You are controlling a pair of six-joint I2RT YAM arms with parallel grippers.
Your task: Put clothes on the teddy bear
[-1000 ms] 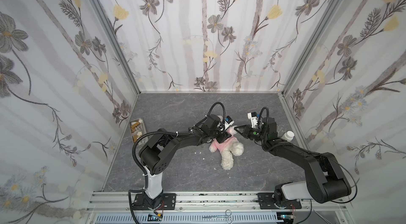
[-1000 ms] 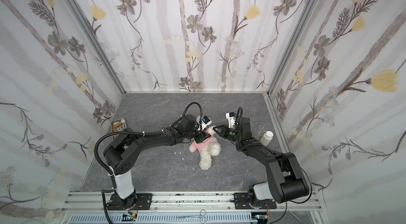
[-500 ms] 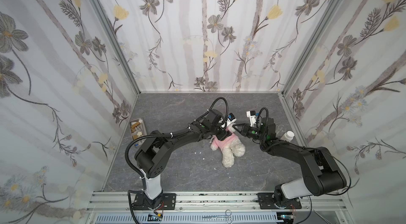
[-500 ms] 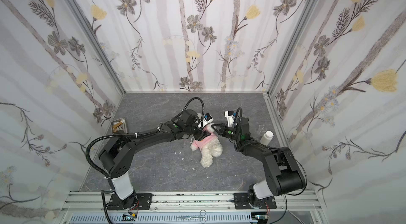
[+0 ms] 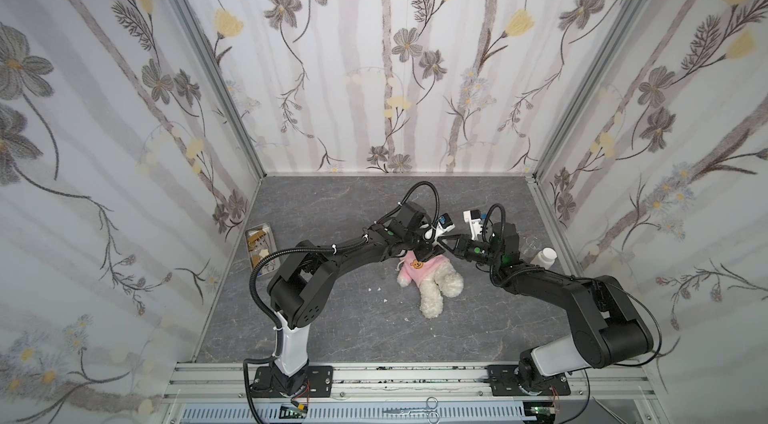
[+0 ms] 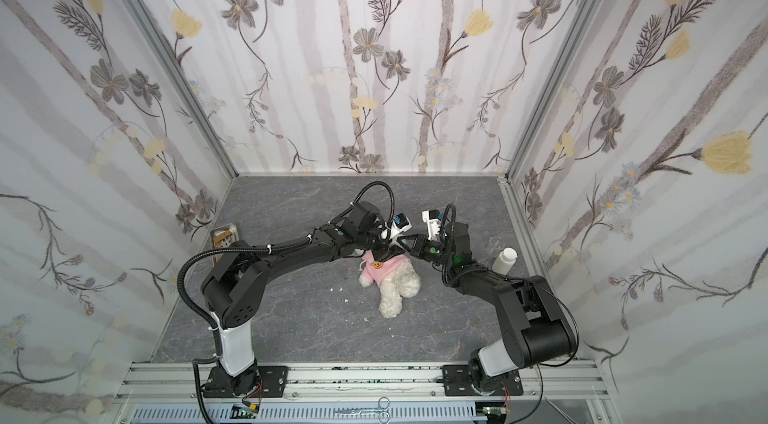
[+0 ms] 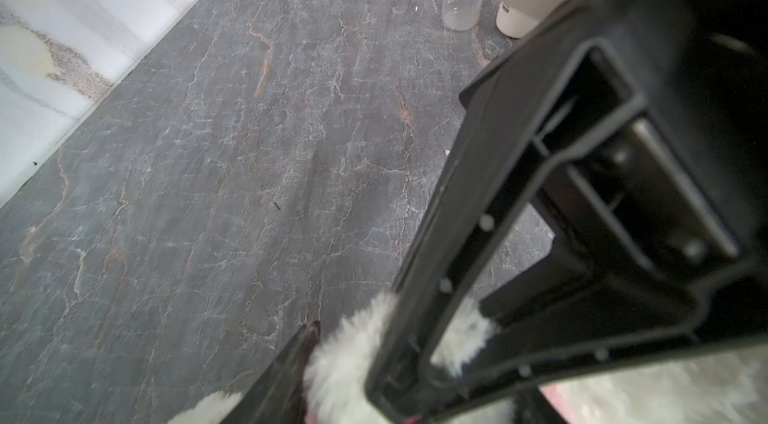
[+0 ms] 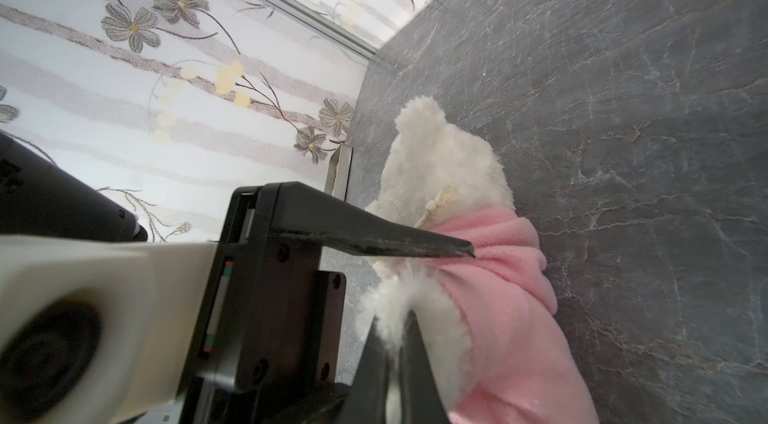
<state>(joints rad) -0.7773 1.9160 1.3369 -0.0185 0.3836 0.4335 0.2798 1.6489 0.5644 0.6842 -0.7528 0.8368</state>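
**Table**: a grey stone-patterned top is lying under both grippers.

**Bear**: the white plush is lying flat directly beneath the two grippers' tips. Its head is tucked under the left gripper, and its legs are pointing away from both, toward the arm bases.

**Hoodie**: the pink garment is covering the bear's trunk, and its upper edge is bunching right at the fingertips.

**Left gripper**: one pointed finger is touching the hoodie's gathered edge with its tip. The second finger is partly hidden, so just how wide the jaws are standing cannot be told, but they are open and are not gripping cloth.

**Right gripper**: it is working close against the left one. Its fingers are closed together and pinching a tuft of the bear's fur beside the hoodie.

**Tray**: it is sitting well apart from the left gripper, back beside that arm's elbow.

**Bottle** and **beaker**: both are standing near the right gripper, behind its wrist, just beside each other.
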